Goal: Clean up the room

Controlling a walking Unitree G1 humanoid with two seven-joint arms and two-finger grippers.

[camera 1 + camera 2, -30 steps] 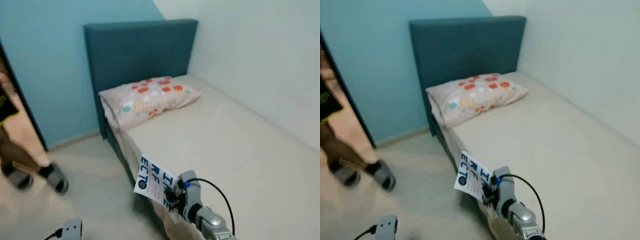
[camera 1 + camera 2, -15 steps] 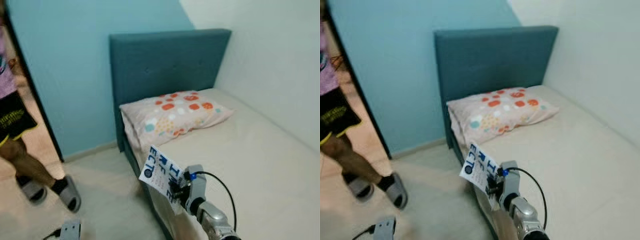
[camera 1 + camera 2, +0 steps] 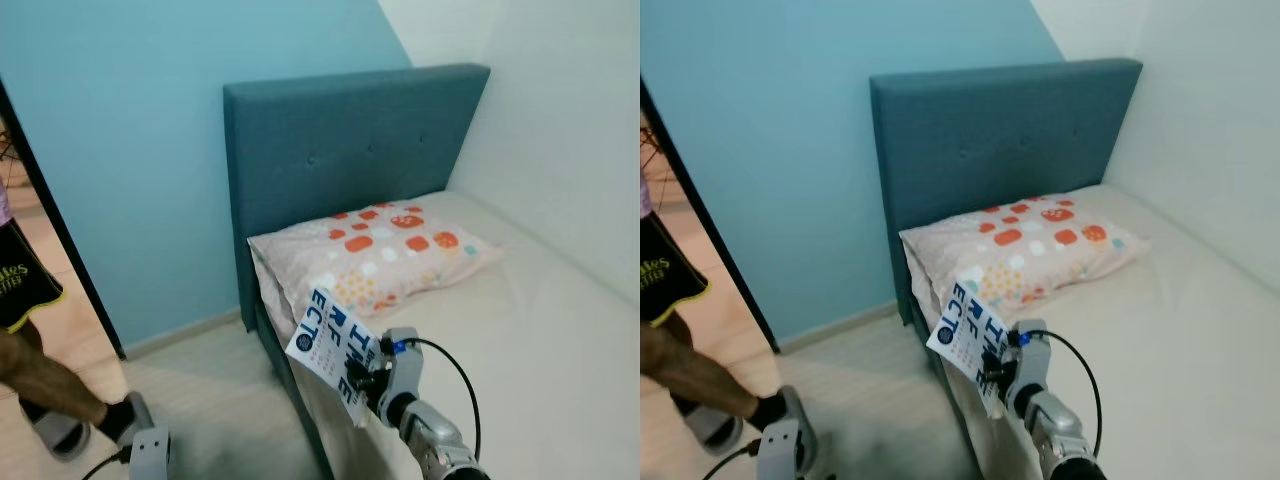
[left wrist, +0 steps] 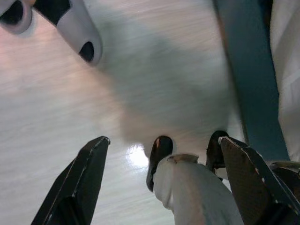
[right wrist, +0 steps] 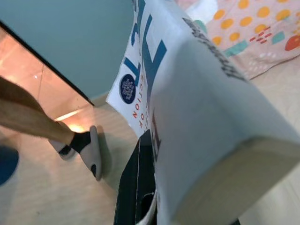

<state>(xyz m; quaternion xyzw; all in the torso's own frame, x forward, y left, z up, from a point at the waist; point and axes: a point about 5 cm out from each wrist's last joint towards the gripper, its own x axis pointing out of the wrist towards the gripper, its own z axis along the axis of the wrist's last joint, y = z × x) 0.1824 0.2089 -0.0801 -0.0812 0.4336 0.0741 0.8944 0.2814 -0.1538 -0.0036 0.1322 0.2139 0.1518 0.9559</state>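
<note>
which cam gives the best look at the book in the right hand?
The left eye view: the book shows whole, blue-lettered cover facing the camera, clamped in the right hand over the bed edge. The right eye view shows much the same. The right wrist view sees it very close, cover and page edge cropped.

One bed with one teal upholstered headboard; one pillow, patterned in orange and teal; one white book with blue lettering; two robot grippers, the right gripper and the left gripper; one person at the doorway, shown as two legs and black shorts; two grey slippers, both worn
</note>
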